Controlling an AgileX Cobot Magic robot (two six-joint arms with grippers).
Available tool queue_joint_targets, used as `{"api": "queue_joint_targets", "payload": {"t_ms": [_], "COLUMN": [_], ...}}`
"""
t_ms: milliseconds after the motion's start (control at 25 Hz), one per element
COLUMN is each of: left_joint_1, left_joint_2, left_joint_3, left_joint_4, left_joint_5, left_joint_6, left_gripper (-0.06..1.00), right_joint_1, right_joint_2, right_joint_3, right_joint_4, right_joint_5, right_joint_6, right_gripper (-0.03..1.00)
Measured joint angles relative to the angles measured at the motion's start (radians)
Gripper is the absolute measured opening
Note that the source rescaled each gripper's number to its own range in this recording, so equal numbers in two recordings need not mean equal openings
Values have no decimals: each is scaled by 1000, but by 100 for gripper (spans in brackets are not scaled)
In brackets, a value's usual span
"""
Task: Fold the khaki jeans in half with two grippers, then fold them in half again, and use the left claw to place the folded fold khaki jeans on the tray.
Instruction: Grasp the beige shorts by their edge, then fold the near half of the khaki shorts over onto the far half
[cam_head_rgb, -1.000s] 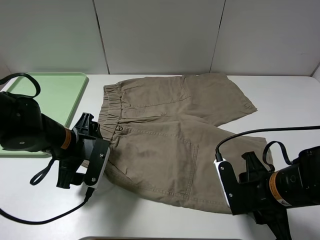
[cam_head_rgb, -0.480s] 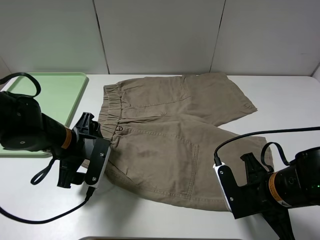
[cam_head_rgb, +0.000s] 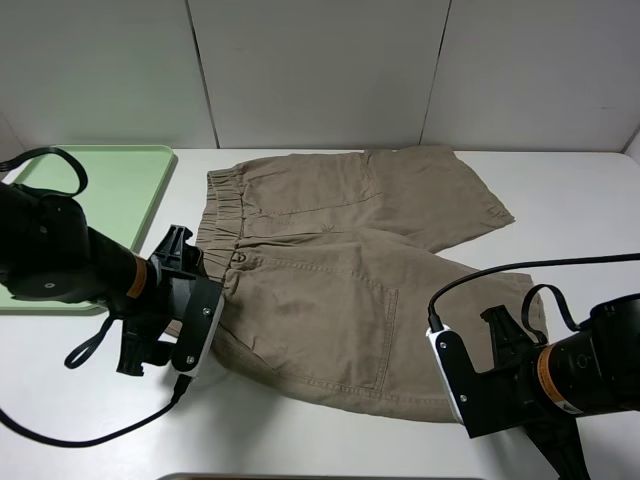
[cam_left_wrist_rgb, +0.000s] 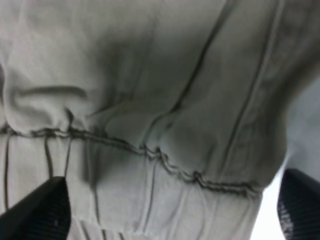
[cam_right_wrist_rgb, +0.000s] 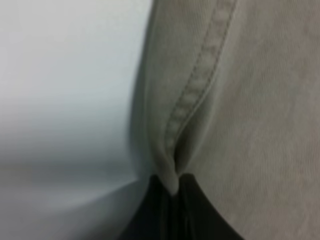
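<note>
The khaki jeans (cam_head_rgb: 340, 270) lie spread flat on the white table, waistband to the left. My left gripper (cam_head_rgb: 210, 318) is at the near end of the waistband. In the left wrist view the gathered waistband (cam_left_wrist_rgb: 150, 150) fills the picture, and the left gripper (cam_left_wrist_rgb: 167, 215) is open with its fingertips (cam_left_wrist_rgb: 35, 212) wide apart on either side of the cloth. My right gripper (cam_head_rgb: 452, 395) is at the near right leg hem. In the right wrist view the right gripper (cam_right_wrist_rgb: 170, 195) is shut on a pinched fold of the hem (cam_right_wrist_rgb: 195, 100). The pale green tray (cam_head_rgb: 110, 200) lies at the far left.
The white table (cam_head_rgb: 560, 220) ends at a grey panelled wall behind. Black cables (cam_head_rgb: 90, 435) trail from both arms over the near table. A dark edge (cam_head_rgb: 300, 477) shows at the front of the table.
My right gripper has barely shifted at the leg hem. My left gripper has barely shifted at the waistband. The jeans lie as before.
</note>
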Motion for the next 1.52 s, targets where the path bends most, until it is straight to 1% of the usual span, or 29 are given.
{"api": "queue_joint_targets", "payload": {"t_ms": [320, 360, 440, 560, 600, 800, 880, 1040, 1280, 1360, 1520], "left_joint_1": [0, 0, 0, -1, -2, -14, -18, -18, -18, -18, -18], "left_joint_2": [27, 30, 35, 37, 37, 21, 8, -34, -118, -147, -204], "left_joint_3": [-9, -9, -9, -9, -9, -10, -6, 3, 4, 4, 5], "left_joint_4": [0, 0, 0, 2, 3, 2, -16, -81, -212, -244, -280], "left_joint_5": [0, 3, 18, 37, 40, 77, 103, 164, 219, 236, 276], "left_joint_6": [1, 1, 1, 1, 3, 3, 3, 3, 3, 3, 3], "left_gripper": [55, 50, 37, 11, 7, 7, 7, 7, 7, 7, 7], "right_joint_1": [0, 0, 0, 0, 0, 0, 0, 0, 0, 0, 0], "right_joint_2": [1, 1, 1, 1, 1, 1, 1, -13, -134, -164, -199], "right_joint_3": [0, 0, 0, -1, -2, -7, -7, -9, -10, -9, -12], "right_joint_4": [-1, -1, -1, -3, -3, -3, -3, -3, -3, -3, -2], "right_joint_5": [0, 0, 0, 0, 0, 10, 11, 10, 41, 57, 76], "right_joint_6": [0, 0, 0, 0, 0, 0, 0, 0, 3, 25, 72], "right_gripper": [0, 0, 0, 0, 0, 0, 0, 0, 0, 0, 0]}}
